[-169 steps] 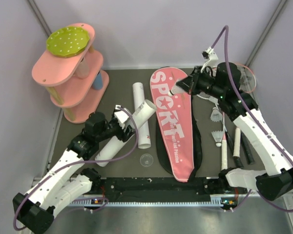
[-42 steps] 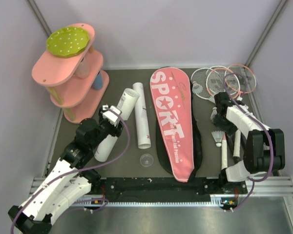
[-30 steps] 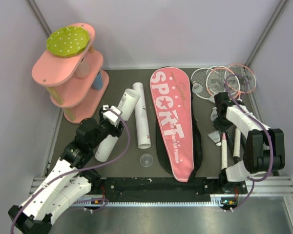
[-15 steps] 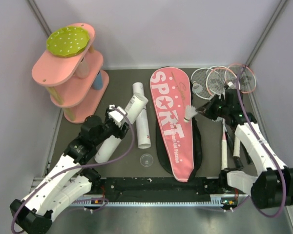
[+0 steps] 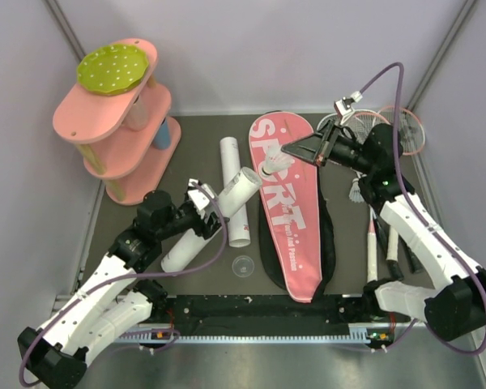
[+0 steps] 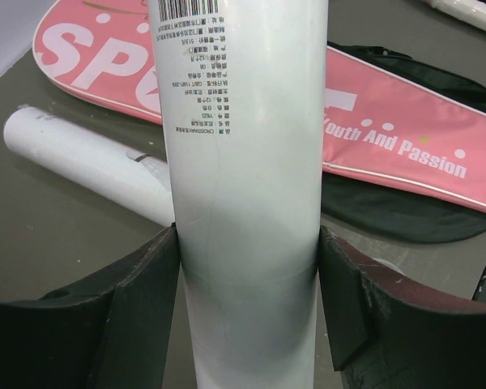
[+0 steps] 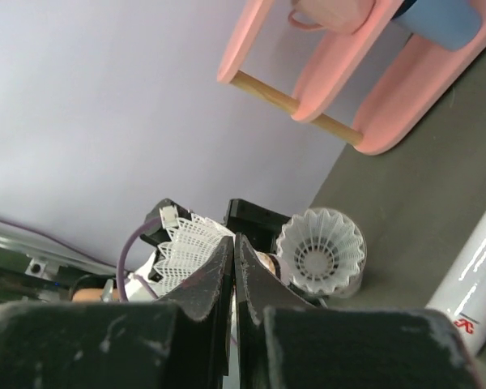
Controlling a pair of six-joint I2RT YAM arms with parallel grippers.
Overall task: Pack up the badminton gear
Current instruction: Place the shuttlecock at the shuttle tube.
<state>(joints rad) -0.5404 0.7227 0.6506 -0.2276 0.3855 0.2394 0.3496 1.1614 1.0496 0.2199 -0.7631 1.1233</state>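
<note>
My left gripper (image 5: 198, 214) is shut on a long white tube (image 5: 227, 198) and holds it tilted, its open mouth up and to the right. In the left wrist view the tube (image 6: 243, 146) fills the gap between both fingers (image 6: 138, 292). My right gripper (image 5: 288, 151) is shut on a white shuttlecock (image 5: 273, 167), just right of the tube's mouth. In the right wrist view the jaws pinch its net skirt (image 7: 185, 243); another shuttlecock (image 7: 320, 253) sits inside the tube's mouth. The pink "SPORT" bag (image 5: 287, 203) lies in the middle. The rackets (image 5: 373, 243) lie at the right.
A second white tube (image 5: 239, 223) lies beside the bag, seen also in the left wrist view (image 6: 81, 158). One shuttlecock (image 5: 357, 190) lies by the rackets. A small clear cap (image 5: 243, 265) lies near the front. The pink tiered shelf (image 5: 113, 134) stands back left.
My right gripper has carried the shuttlecock up and left across the bag to the tube's mouth. My left gripper has swung the tube's mouth further right.
</note>
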